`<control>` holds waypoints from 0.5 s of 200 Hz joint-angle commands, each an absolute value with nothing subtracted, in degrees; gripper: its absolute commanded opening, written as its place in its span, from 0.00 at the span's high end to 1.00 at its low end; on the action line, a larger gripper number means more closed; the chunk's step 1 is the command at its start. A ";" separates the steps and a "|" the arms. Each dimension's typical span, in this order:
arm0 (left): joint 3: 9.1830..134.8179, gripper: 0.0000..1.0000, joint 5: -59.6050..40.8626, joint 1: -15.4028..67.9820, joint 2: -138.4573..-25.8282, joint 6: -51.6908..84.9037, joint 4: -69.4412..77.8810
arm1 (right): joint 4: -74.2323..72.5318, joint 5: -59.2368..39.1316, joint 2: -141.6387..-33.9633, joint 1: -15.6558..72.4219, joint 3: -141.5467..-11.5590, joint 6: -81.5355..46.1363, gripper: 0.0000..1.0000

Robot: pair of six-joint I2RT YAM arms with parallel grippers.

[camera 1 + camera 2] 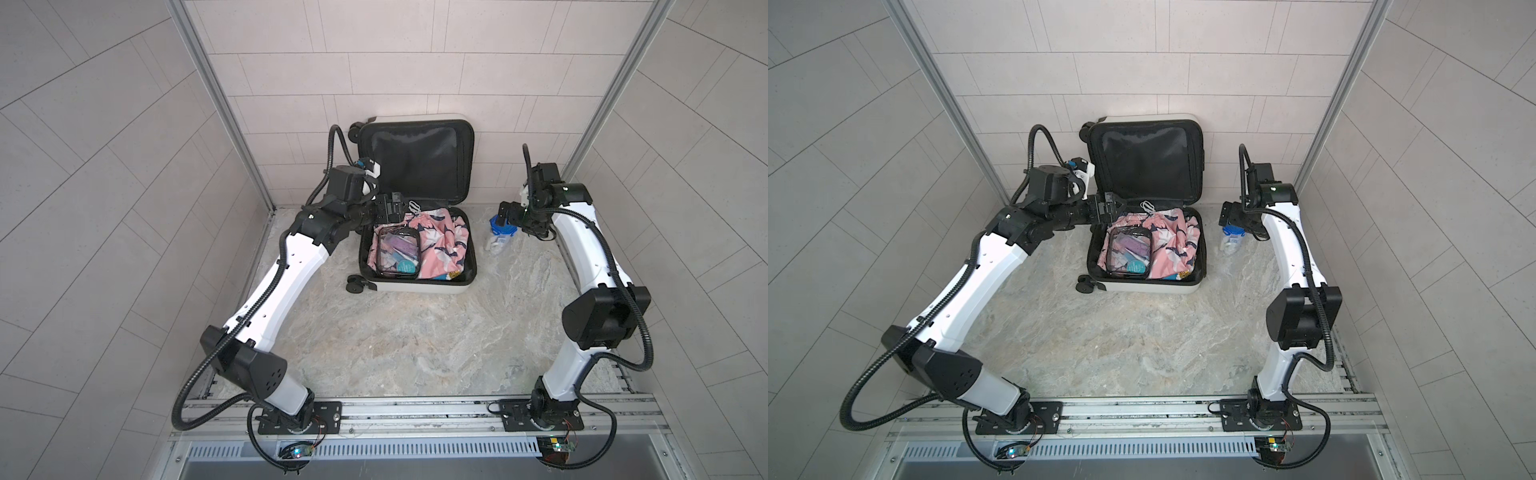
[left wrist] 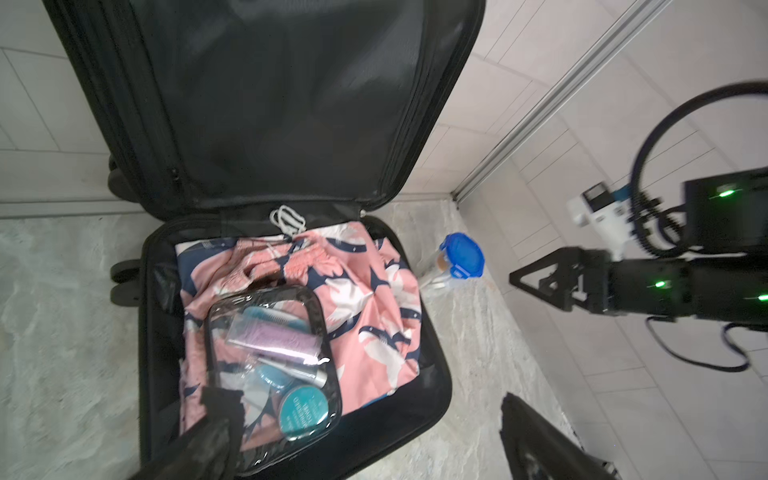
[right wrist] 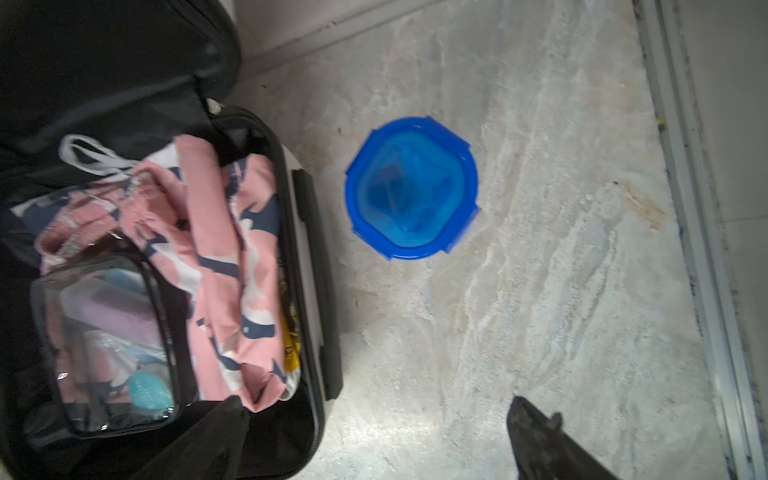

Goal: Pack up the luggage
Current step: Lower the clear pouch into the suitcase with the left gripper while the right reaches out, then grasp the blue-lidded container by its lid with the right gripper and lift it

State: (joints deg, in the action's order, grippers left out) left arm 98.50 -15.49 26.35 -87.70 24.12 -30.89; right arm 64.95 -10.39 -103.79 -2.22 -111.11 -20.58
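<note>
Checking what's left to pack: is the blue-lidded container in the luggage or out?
Out. The blue-lidded container stands on the tabletop beside the open luggage, apart from it.

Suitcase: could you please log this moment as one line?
suitcase: open | pouch: inside, on pink cloth | jar: outside, on table | left jaws: open | right jaws: open, by jar

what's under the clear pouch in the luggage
The pouch lies on a pink patterned cloth in the luggage. What is beneath the cloth is covered, save a yellow scrap at its edge.
</note>
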 commanded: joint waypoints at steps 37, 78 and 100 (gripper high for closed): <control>87.02 0.00 -11.25 37.26 -88.61 31.62 -16.98 | 70.05 -10.34 -110.94 -2.49 -111.63 -17.40 0.00; 83.43 0.00 -11.49 40.25 -90.45 35.02 -13.41 | 70.46 -7.00 -115.71 -2.46 -115.19 -17.81 0.00; 83.23 0.00 -11.91 40.25 -91.12 34.98 -13.49 | 71.44 -4.70 -118.74 -2.55 -119.20 -18.31 0.00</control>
